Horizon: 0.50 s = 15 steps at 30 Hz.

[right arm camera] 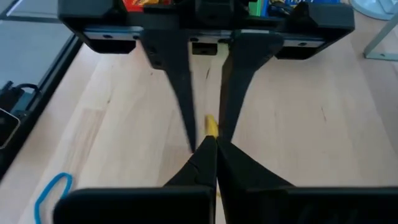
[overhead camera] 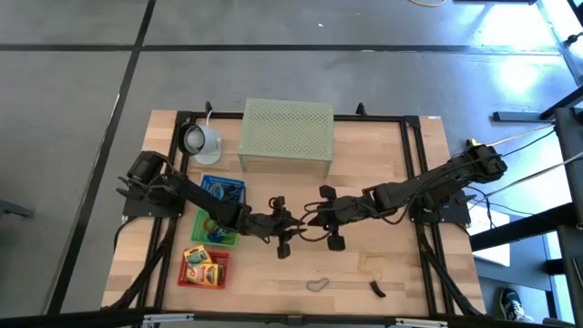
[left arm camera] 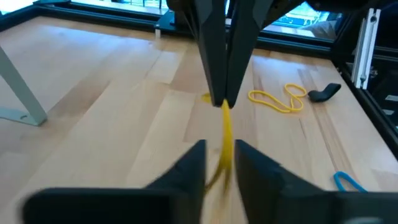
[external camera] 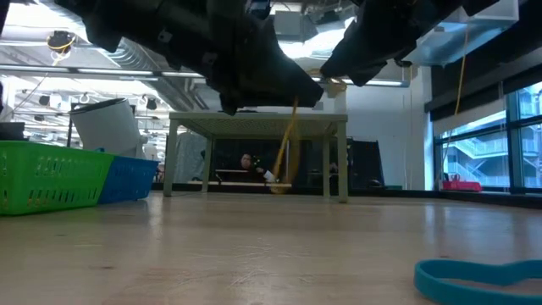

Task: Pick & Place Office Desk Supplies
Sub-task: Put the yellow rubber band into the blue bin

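Overhead, two hands (overhead camera: 293,219), three baskets (overhead camera: 204,268)

A pale green mesh stand (overhead camera: 286,135) sits at the far edge of the wooden bench (overhead camera: 392,273), with a white round lamp-like object (overhead camera: 199,139) just beside it; green (overhead camera: 214,230), blue (overhead camera: 223,189) and red (overhead camera: 204,267) baskets line one side

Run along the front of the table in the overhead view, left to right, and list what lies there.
Small red tray with two yellow printed boxes inside → thin blue loop → small black clip.
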Each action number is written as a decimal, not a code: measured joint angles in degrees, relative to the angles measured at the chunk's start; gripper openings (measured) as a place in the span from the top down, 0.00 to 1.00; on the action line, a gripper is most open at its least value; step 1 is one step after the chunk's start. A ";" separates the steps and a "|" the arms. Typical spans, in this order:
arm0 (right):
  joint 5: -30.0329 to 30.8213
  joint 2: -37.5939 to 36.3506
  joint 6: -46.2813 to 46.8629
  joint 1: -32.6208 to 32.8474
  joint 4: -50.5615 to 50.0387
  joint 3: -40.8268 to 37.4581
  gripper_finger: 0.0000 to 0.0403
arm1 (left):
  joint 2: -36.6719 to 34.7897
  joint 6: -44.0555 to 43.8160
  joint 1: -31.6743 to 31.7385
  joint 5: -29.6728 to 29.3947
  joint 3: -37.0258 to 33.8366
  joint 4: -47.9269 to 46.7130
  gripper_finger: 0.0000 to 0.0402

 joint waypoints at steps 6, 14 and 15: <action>-0.22 0.00 3.57 0.59 0.38 0.00 0.99 | 0.02 -0.33 -0.01 1.00 0.00 0.00 0.98; -4.65 -0.02 8.66 0.57 0.30 0.15 0.82 | -0.57 -1.24 -0.01 1.21 0.00 -0.23 0.99; -4.68 -0.02 9.10 0.57 -0.19 0.54 0.78 | -0.71 -1.37 0.00 1.38 0.00 -0.09 0.99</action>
